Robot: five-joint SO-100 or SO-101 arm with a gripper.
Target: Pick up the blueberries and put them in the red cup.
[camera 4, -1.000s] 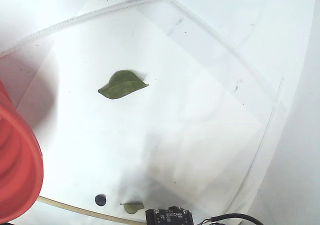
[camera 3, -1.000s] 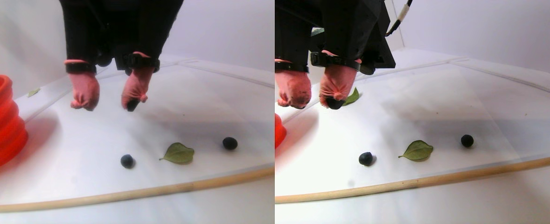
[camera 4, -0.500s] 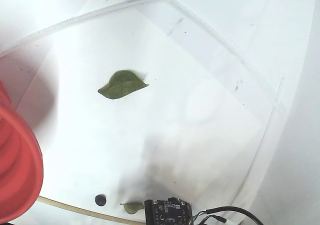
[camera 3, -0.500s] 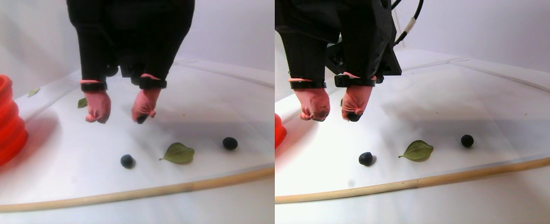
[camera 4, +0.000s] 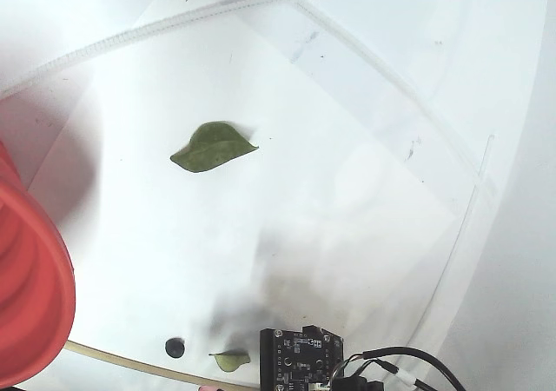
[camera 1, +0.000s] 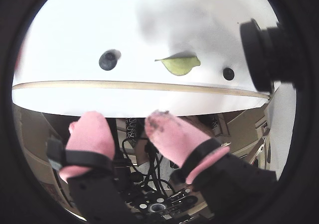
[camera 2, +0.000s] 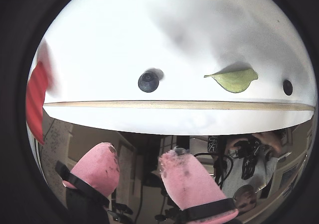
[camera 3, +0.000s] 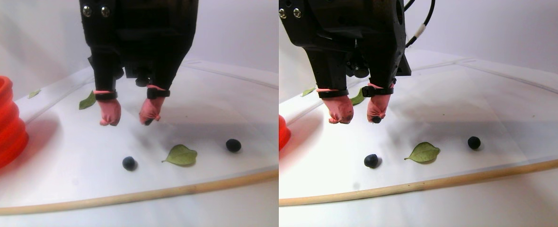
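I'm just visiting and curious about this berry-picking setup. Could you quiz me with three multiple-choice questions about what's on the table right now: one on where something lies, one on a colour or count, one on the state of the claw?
1. In the stereo pair view, what lies between the two blueberries?
A. a green leaf
B. the red cup
C. a spoon

2. What colour are the coverings on the fingertips?
A. blue
B. pink
C. yellow

3. How is the gripper?
A. shut on a leaf
B. open and empty
C. inside the cup

Answers:
1. A, the leaf sits between the left blueberry and the right blueberry.
2. B, the fingertips are pink.
3. B, the gripper hangs with its fingers apart, holding nothing.
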